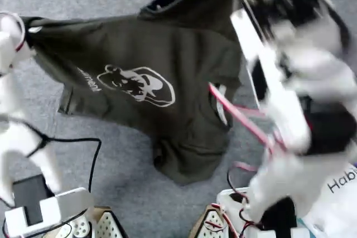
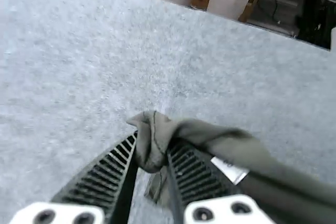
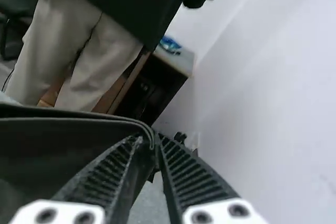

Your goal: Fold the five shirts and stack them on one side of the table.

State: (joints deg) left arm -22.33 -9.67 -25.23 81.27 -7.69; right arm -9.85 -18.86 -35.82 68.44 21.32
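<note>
Both arms are showing white plastic shells over black motor blocks. A black cable (image 1: 72, 139) is looping off the left arm (image 1: 22, 143). Pink-red leads (image 1: 240, 116) are running along the right arm (image 1: 290, 121), and thinner red wires (image 1: 215, 221) are curling near its base. The left gripper (image 2: 152, 141) is wearing black, ribbed, wedge-shaped fingers (image 2: 107, 174) on white mounts (image 2: 63, 211) with dark round screw holes (image 2: 44, 216). The right gripper (image 3: 149, 139) is showing the same black ribbed wedges, white mounts and round holes.
</note>
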